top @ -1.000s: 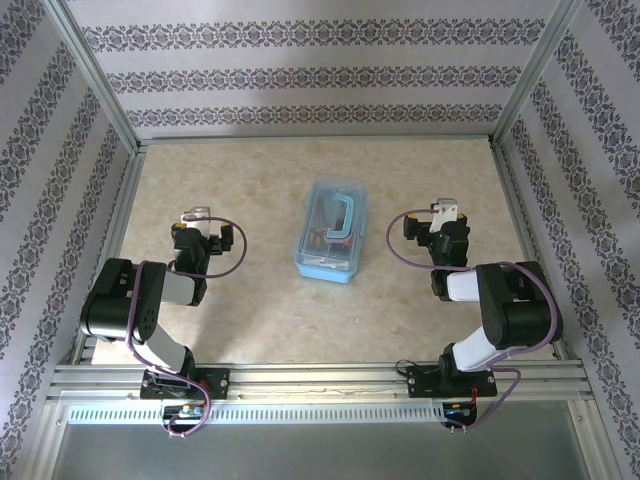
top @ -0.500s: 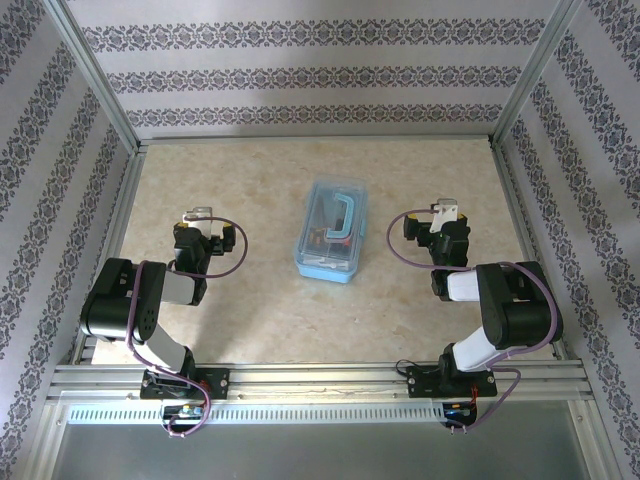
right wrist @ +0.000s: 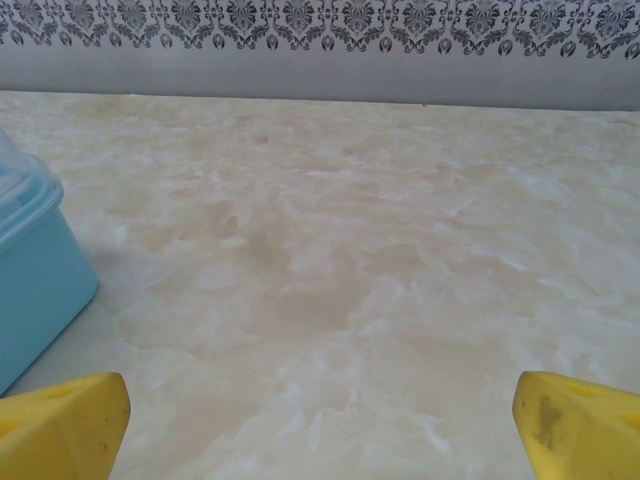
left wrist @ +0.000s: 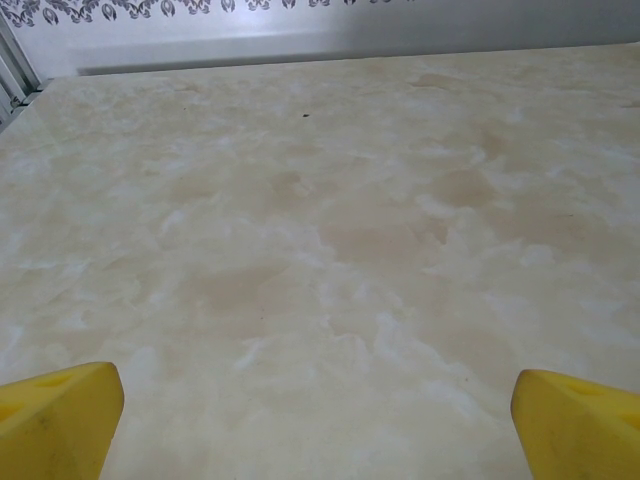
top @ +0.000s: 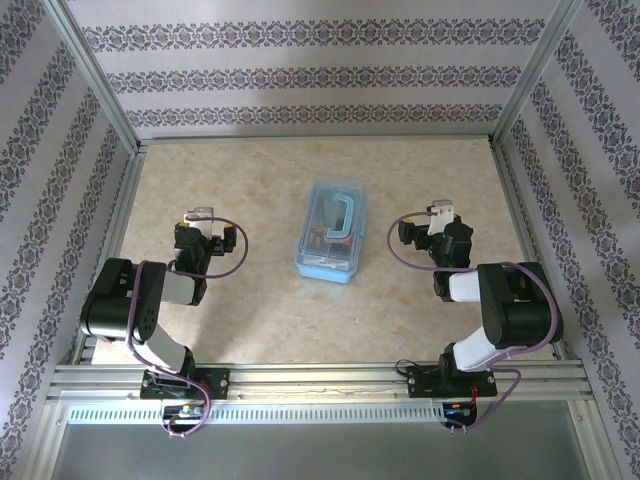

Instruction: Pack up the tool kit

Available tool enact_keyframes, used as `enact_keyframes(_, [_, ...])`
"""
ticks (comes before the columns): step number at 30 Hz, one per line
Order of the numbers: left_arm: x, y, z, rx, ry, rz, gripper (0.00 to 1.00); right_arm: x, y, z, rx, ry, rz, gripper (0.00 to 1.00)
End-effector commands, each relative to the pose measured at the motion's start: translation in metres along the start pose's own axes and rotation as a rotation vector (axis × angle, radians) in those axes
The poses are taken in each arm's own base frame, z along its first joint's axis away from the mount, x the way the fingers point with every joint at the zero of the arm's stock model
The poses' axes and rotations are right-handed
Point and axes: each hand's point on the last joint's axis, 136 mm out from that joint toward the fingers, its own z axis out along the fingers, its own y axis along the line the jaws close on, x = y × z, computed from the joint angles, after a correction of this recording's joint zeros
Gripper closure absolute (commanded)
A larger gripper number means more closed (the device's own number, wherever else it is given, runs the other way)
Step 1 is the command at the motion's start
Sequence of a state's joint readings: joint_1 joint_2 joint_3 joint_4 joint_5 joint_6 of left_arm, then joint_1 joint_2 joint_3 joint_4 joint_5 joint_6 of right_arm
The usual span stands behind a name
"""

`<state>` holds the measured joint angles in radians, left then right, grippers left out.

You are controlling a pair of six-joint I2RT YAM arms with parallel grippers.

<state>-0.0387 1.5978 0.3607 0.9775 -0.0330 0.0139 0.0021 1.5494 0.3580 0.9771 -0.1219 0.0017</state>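
The tool kit is a light blue box (top: 331, 231) with a clear lid, standing in the middle of the table. A blue curved handle lies on top of the lid, and some dark tools show through it. My left gripper (top: 197, 214) rests low to the left of the box, well apart from it, open with nothing between its yellow fingertips (left wrist: 55, 415). My right gripper (top: 440, 210) rests to the right of the box, also open and empty. In the right wrist view the box's corner (right wrist: 35, 270) sits at the left edge, beyond the left fingertip (right wrist: 65, 420).
The marble-patterned tabletop (top: 250, 180) is fenced by aluminium posts and patterned walls (top: 310, 75) on three sides. A metal rail (top: 320, 378) with both arm bases runs along the near edge. Bare table lies ahead of both grippers.
The right gripper has turned slightly leftwards, towards the box. The left arm has barely shifted. Both grippers stay open.
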Motion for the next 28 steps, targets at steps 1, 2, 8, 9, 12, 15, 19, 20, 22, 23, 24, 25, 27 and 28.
enact_keyframes(1, [-0.0074,0.0024,0.001,-0.001,-0.017,0.007,0.01,-0.0099,0.0037,-0.0027,-0.025,-0.042,-0.009,0.02])
enact_keyframes(2, [-0.0071,0.0025,0.001,-0.001,-0.017,0.008,0.01,-0.01,0.0038,-0.0027,-0.025,-0.042,-0.009,0.02])
enact_keyframes(8, [-0.0076,0.0025,0.0009,-0.001,-0.018,0.008,0.01,-0.0099,0.0038,-0.0027,-0.025,-0.042,-0.009,0.02])
enact_keyframes(9, [-0.0075,0.0024,0.0009,-0.001,-0.018,0.007,0.01,-0.01,0.0038,-0.0027,-0.025,-0.042,-0.009,0.02])
enact_keyframes(12, [-0.0078,0.0027,0.0009,-0.002,-0.019,0.007,0.01,-0.01,0.0035,-0.0027,-0.023,-0.042,-0.009,0.02])
enact_keyframes(15, [-0.0075,0.0024,0.0009,-0.001,-0.018,0.007,0.01,-0.0095,0.004,-0.0026,-0.026,-0.04,-0.009,0.02])
enact_keyframes(19, [-0.0071,0.0029,0.0011,-0.003,-0.017,0.007,0.01,-0.0099,0.0033,-0.002,-0.031,-0.04,-0.002,0.02])
enact_keyframes(20, [-0.0073,0.0022,0.0015,0.001,-0.016,0.007,0.01,-0.0093,0.0025,-0.0018,-0.032,-0.036,0.006,0.02])
enact_keyframes(22, [-0.0064,0.0027,0.004,0.017,0.002,-0.006,0.01,-0.01,0.0006,-0.0013,-0.035,-0.035,0.016,0.02])
enact_keyframes(23, [-0.006,0.0034,0.005,0.027,0.007,-0.016,0.01,-0.0097,0.0006,-0.0012,-0.035,-0.035,0.016,0.02])
enact_keyframes(24, [-0.0059,0.0035,0.0053,0.033,0.009,-0.021,0.01,-0.0095,0.0006,-0.0013,-0.035,-0.034,0.017,0.02])
enact_keyframes(25, [-0.0056,0.0036,0.0052,0.033,0.009,-0.021,0.01,-0.0098,0.0006,-0.0012,-0.035,-0.035,0.016,0.02])
enact_keyframes(27, [-0.0063,0.0043,0.0048,0.029,0.005,-0.02,0.01,-0.0095,0.0008,-0.0012,-0.037,-0.033,0.018,0.02])
enact_keyframes(28, [-0.0062,0.0048,0.0045,0.027,0.004,-0.02,0.01,-0.0098,0.0003,-0.0012,-0.037,-0.034,0.019,0.02])
